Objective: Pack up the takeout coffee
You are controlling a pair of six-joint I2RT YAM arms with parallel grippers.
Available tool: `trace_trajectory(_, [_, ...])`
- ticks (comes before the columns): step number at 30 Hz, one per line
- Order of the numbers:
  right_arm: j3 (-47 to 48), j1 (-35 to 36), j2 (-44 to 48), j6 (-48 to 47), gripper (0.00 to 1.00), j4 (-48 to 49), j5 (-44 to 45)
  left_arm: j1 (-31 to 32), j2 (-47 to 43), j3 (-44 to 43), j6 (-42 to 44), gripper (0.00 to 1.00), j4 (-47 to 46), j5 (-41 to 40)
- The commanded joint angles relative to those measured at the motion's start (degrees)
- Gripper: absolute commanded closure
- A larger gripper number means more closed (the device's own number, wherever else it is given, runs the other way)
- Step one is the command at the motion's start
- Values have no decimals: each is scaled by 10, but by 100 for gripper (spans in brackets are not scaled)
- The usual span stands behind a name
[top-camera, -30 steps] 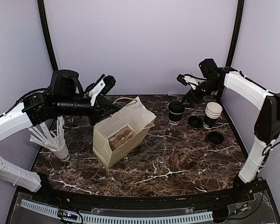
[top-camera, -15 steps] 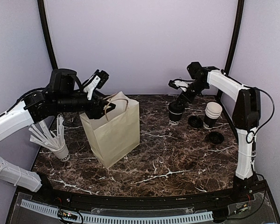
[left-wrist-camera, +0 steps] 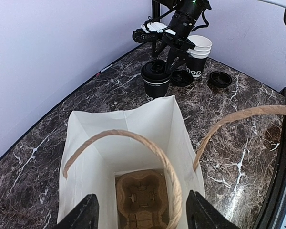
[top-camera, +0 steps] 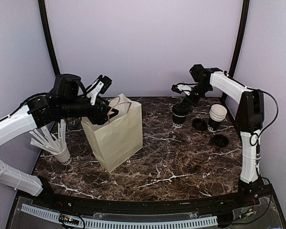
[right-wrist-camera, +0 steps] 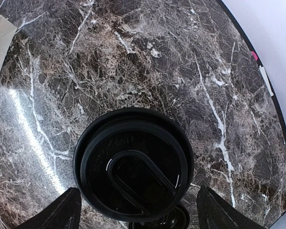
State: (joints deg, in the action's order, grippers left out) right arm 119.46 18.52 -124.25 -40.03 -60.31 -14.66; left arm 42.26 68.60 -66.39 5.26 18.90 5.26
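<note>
A dark paper cup with a round black lid (top-camera: 179,116) stands at the back right of the marble table (top-camera: 181,162). My right gripper (top-camera: 184,101) hangs open just above it; in the right wrist view the lid (right-wrist-camera: 133,169) fills the space between the fingertips (right-wrist-camera: 62,212) without touching them. The cream handled bag (top-camera: 115,138) stands upright at left centre. My left gripper (left-wrist-camera: 143,217) is open over its mouth, one rope handle (left-wrist-camera: 169,176) looping loosely between the fingers. The tan pulp tray (left-wrist-camera: 143,198) lies flat on the bag's bottom.
A stack of white cups (top-camera: 217,117) stands right of the lidded cup, with two loose black lids (top-camera: 199,124) (top-camera: 221,140) on the table beside it. A white cup of paper-wrapped sticks (top-camera: 62,153) leans at the left edge. Walls close in behind.
The bag has gone from tilted to upright, and my left gripper has opened and let go of its handle. My right gripper has come down closer over the lidded cup.
</note>
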Motion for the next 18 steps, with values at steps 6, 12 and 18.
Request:
trace_trajectory(6, [20,9,-30,-1,15,5,1,-4,-11,15,-8,34,-12,-3])
trace_trajectory(12, [20,14,-32,-5,20,6,7,-4,-10,17,-9,33,-8,-1])
trace_trajectory(18, [18,16,-16,-4,32,-5,7,-4,-11,17,-10,33,-8,-2])
